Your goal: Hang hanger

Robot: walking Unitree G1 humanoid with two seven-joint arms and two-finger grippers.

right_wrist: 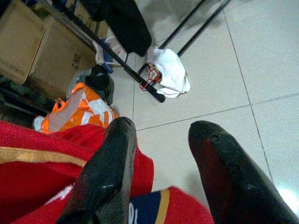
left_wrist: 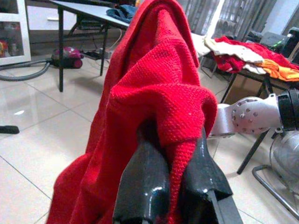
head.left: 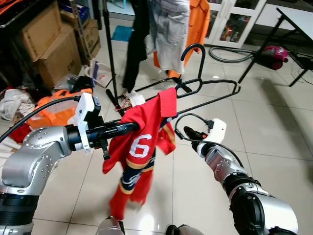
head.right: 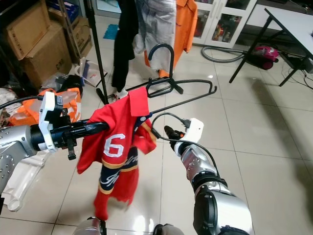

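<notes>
A red jersey (head.left: 139, 144) with a white 6 hangs in mid-air on a black hanger, whose hook (head.left: 200, 61) rises above the collar. My left gripper (head.left: 128, 128) is shut on the jersey's shoulder; the left wrist view shows red cloth (left_wrist: 159, 79) pinched between the fingers (left_wrist: 145, 186). My right gripper (head.left: 188, 132) is open just to the right of the jersey's other sleeve, level with it. In the right wrist view the red cloth (right_wrist: 42, 172) lies beside and below one of its fingers (right_wrist: 110, 163), not between the two. The clothes rack pole (head.left: 109, 54) stands behind, to the left.
Black, grey and orange garments (head.left: 168, 29) hang on the rack. Its black floor bars (head.left: 215, 98) run right. Cardboard boxes (head.left: 44, 41) and a pile of orange clothes (head.left: 56, 110) are at left. A pink vacuum cleaner (head.left: 274, 53) and a table's legs (head.left: 264, 44) are at back right.
</notes>
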